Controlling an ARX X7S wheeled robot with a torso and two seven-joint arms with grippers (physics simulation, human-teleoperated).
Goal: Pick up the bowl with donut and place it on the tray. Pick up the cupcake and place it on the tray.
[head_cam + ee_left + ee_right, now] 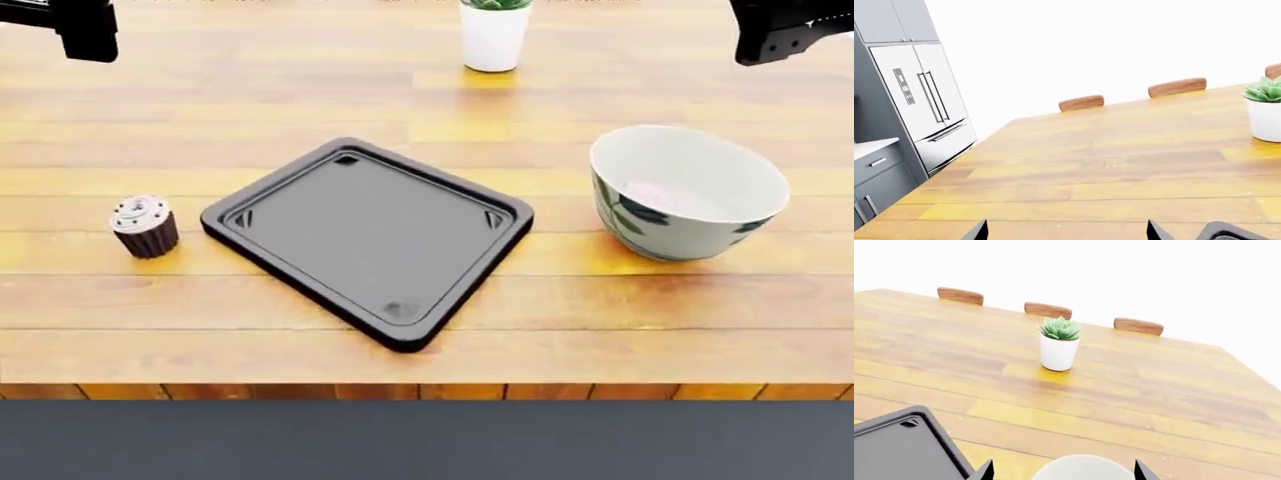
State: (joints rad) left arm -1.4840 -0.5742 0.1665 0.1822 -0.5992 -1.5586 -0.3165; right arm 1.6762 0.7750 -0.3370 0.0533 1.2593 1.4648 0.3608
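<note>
The tray [367, 240] lies mid-table, bare. The bowl [687, 192] sits right of it, well short of the raised right gripper [1064, 471], whose fingertips stand spread; a rim grab could tip it, spilling the faint pink donut [663, 197]. The cupcake [144, 225] stands left, nearer than the spread left gripper [1067, 231].

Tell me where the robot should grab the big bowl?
Probably the bowl's thin rim, coming straight down from above, one of the fingers inside and one outside. It stands upright and open, and its round body looks too wide to pinch across. The near-right rim seems easiest for the right gripper.
</note>
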